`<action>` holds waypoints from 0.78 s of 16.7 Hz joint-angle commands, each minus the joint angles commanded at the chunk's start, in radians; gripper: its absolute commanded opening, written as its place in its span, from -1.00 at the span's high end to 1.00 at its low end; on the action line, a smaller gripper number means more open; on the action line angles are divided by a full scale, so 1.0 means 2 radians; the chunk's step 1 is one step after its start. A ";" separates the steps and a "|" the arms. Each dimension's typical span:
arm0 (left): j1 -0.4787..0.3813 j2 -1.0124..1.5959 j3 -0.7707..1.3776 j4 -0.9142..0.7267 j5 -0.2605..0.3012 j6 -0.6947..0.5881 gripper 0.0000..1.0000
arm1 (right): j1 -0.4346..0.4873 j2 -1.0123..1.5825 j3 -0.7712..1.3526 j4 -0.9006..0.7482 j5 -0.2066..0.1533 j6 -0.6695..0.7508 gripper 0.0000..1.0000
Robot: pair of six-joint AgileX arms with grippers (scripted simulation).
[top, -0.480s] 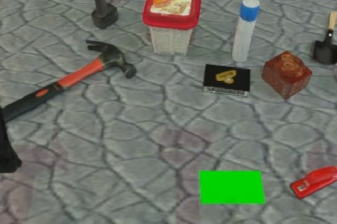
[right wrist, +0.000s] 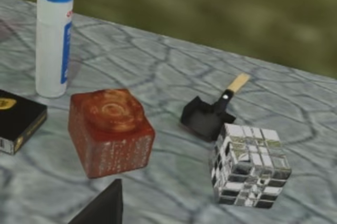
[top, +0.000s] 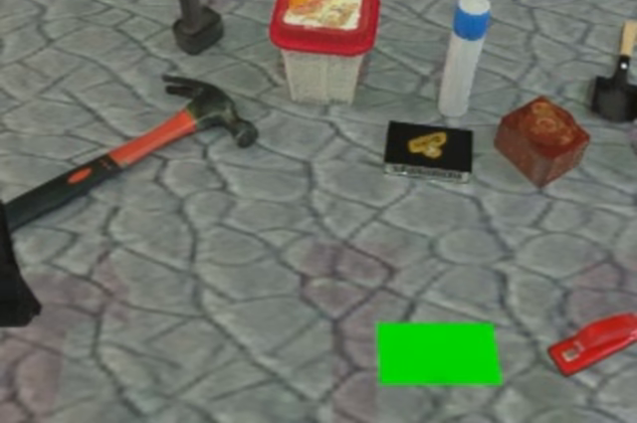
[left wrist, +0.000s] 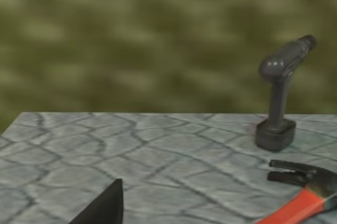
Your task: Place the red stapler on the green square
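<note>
The red stapler [top: 595, 343] lies flat near the table's front right, its white label end toward the green square [top: 438, 353]. A strip of bare table separates the stapler from the square, and nothing lies on the square. My left arm [top: 12, 284] sits at the table's left edge, far from both. In the left wrist view only a dark piece of my left gripper [left wrist: 102, 208] shows. My right arm is out of the top view, and a dark piece of my right gripper [right wrist: 102, 208] shows in the right wrist view. Neither wrist view shows the stapler or the square.
A red-and-black hammer [top: 129, 154] lies at the left, with a dark drill [top: 189, 5] behind it. At the back stand a red-lidded tub [top: 323, 35] and a blue-capped bottle [top: 464, 55]. Right of centre are a black box [top: 429, 150], a brownish-red cube [top: 542, 139], a small black shovel [top: 617, 85] and a mirrored cube [right wrist: 250, 166].
</note>
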 joint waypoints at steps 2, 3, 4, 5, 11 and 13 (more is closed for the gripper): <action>0.000 0.000 0.000 0.000 0.000 0.000 -1.00 | 0.017 0.075 0.053 -0.055 0.001 -0.079 -1.00; 0.000 0.000 0.000 0.000 0.000 0.000 -1.00 | 0.026 0.117 0.081 -0.086 0.001 -0.124 -1.00; 0.000 0.000 0.000 0.000 0.000 0.000 -1.00 | 0.036 0.161 0.110 -0.117 0.001 -0.173 -1.00; 0.000 0.000 0.000 0.000 0.000 0.000 -1.00 | 0.046 0.208 0.139 -0.150 0.002 -0.223 -1.00; 0.000 0.000 0.000 0.000 0.000 0.000 -1.00 | 0.105 0.465 0.307 -0.338 0.001 -0.501 -1.00; 0.000 0.000 0.000 0.000 0.000 0.000 -1.00 | 0.122 0.529 0.355 -0.388 0.001 -0.572 -1.00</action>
